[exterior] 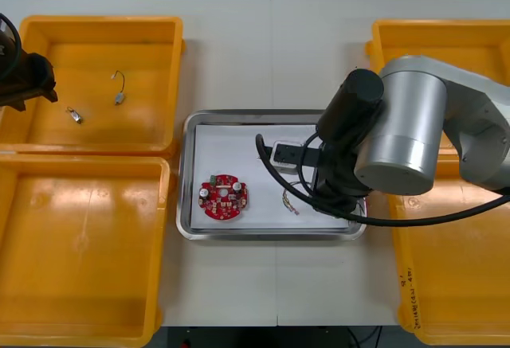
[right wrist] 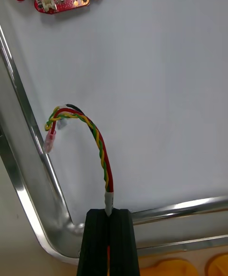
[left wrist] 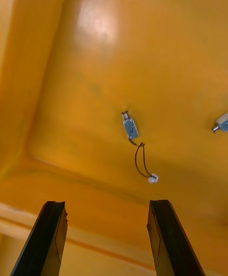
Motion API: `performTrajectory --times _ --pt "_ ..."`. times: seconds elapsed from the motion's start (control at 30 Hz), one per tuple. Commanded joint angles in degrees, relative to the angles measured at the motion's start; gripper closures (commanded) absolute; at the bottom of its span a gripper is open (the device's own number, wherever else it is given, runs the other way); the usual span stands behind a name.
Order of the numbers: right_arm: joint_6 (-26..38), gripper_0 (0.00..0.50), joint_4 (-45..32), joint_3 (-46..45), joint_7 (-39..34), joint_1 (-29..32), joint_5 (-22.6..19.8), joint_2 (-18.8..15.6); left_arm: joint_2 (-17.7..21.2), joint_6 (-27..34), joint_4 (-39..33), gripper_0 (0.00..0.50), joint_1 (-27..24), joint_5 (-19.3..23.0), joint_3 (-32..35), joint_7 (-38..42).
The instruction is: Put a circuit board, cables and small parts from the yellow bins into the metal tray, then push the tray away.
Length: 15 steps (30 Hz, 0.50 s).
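At the frame's centre, over the metal tray (exterior: pixel 271 115), our right gripper (right wrist: pixel 110 219) is pinching the red and yellow cable (right wrist: pixel 97 138) by its end; it is drooping, likely light and limp. Upper left, our left gripper (left wrist: pixel 107 203) is hovering wide above a small metal part (left wrist: pixel 129 128).

Most probably a robot lab or an electronics workshop. Light table (exterior: pixel 271 53) with yellow bins (exterior: pixel 96 69) at both sides, a metal tray (exterior: pixel 239 145) with a red circuit board (exterior: pixel 224 197) and a red and yellow cable (right wrist: pixel 101 153), small metal parts (exterior: pixel 74 115) in one bin, a grey robot arm (exterior: pixel 414 133).
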Motion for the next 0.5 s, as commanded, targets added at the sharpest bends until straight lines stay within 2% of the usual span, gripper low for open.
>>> performTrajectory --times 0.03,0.3,0.5 --pt "-0.8 0.5 2.0 1.5 0.4 -1.6 1.8 3.2 2.4 -3.7 1.8 0.0 -3.2 0.3 1.6 -5.5" --pt "-4.9 0.5 5.9 2.6 1.0 -1.4 3.5 5.5 0.7 -11.7 7.3 0.0 -3.2 0.4 1.6 -7.0" --pt "-5.1 0.5 6.3 3.4 1.3 -0.7 4.5 5.5 -0.8 -15.7 9.9 0.0 -3.2 -0.5 -0.2 -7.8"
